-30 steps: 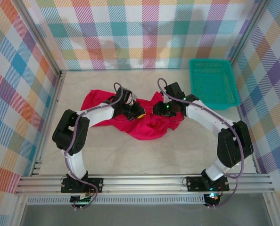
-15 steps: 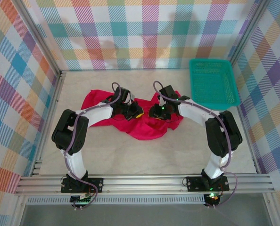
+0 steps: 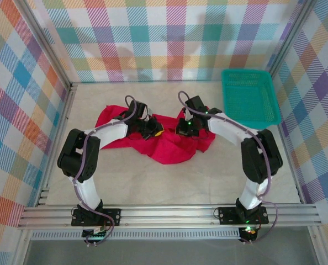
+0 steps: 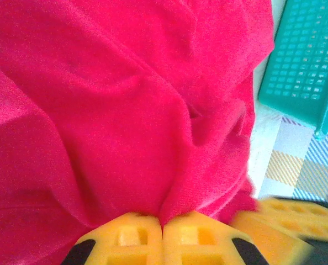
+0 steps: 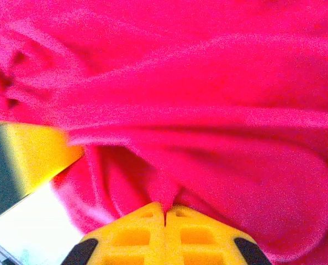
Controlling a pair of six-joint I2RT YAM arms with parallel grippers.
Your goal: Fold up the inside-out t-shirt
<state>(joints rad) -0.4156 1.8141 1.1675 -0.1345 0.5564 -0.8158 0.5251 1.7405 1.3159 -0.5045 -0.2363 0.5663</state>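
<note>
The red inside-out t-shirt [image 3: 169, 148] lies crumpled in the middle of the table, spread from left to right under both arms. My left gripper [image 3: 154, 131] sits over its upper middle. In the left wrist view the yellow jaws of that gripper [image 4: 163, 225] are pressed together with a pinch of the t-shirt [image 4: 125, 110] between them. My right gripper [image 3: 181, 130] is close by on the right. Its yellow jaws [image 5: 164, 211] are shut on a fold of the red t-shirt [image 5: 208, 121]. The two grippers stand a short gap apart.
A teal plastic basket [image 3: 248, 98] stands at the back right of the table, also seen in the left wrist view [image 4: 307, 61]. Plaid walls enclose the table on three sides. A metal rail [image 3: 169, 214] runs along the near edge.
The right gripper has moved left and slightly back onto the shirt and closed on a fold. The left gripper has shifted a little toward the back, still shut on the cloth.
</note>
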